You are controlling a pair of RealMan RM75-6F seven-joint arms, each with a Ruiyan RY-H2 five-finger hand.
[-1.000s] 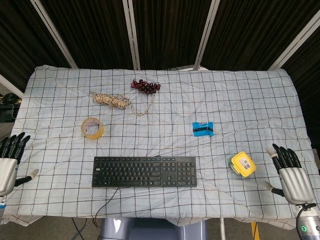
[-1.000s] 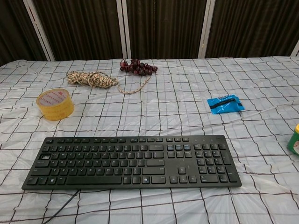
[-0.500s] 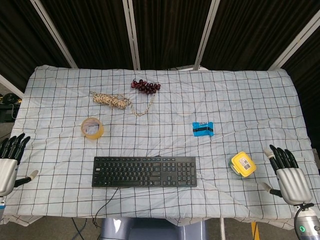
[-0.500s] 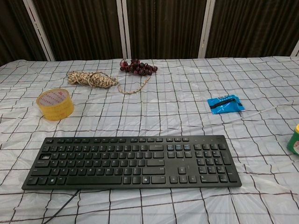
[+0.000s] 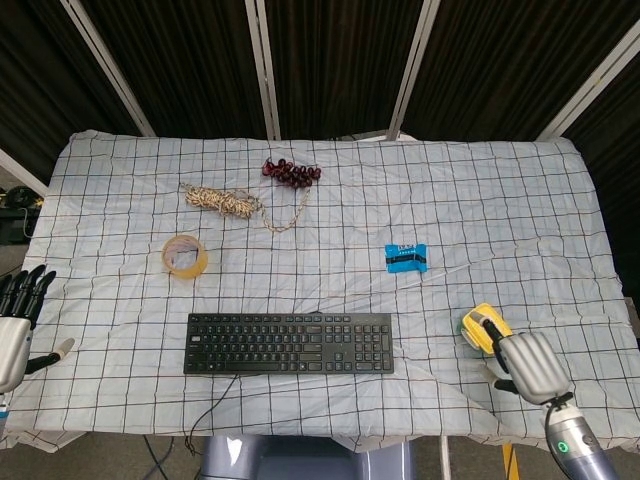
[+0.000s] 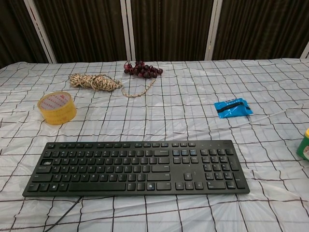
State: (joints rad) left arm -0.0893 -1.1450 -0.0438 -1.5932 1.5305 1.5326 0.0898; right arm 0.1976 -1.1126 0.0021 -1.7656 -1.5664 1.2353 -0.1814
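At the far left edge of the head view, the left hand (image 5: 14, 330) is seen beside the table's edge, its dark fingers (image 5: 25, 288) spread apart and pointing up, with nothing held. The table is covered by a white cloth with a dark grid pattern (image 5: 520, 200). Nearest to that hand, though well apart from it, a roll of yellowish translucent packing tape (image 5: 185, 255) is laid flat on the cloth. Behind the roll, a loose bundle of beige twisted rope (image 5: 225, 202) is spread out, and one strand is trailed toward a bunch of dark red grapes (image 5: 291, 172) at the back.

Near the front edge, a flat black computer keyboard (image 5: 288, 343) is placed square to the table, with its thin black cable (image 5: 205, 420) running off the front. To the right and further back, a small blue foil packet (image 5: 406, 257) is found lying flat.

At the right front, a small rectangular green container with a yellow lid (image 5: 483, 328) is stood on the cloth. The right hand (image 5: 525, 362) is positioned over its near right side, back upward, index finger stretched out over the lid, the others curled; whether the container is actually gripped cannot be told. In the chest view only the container's edge (image 6: 304, 145) is shown.
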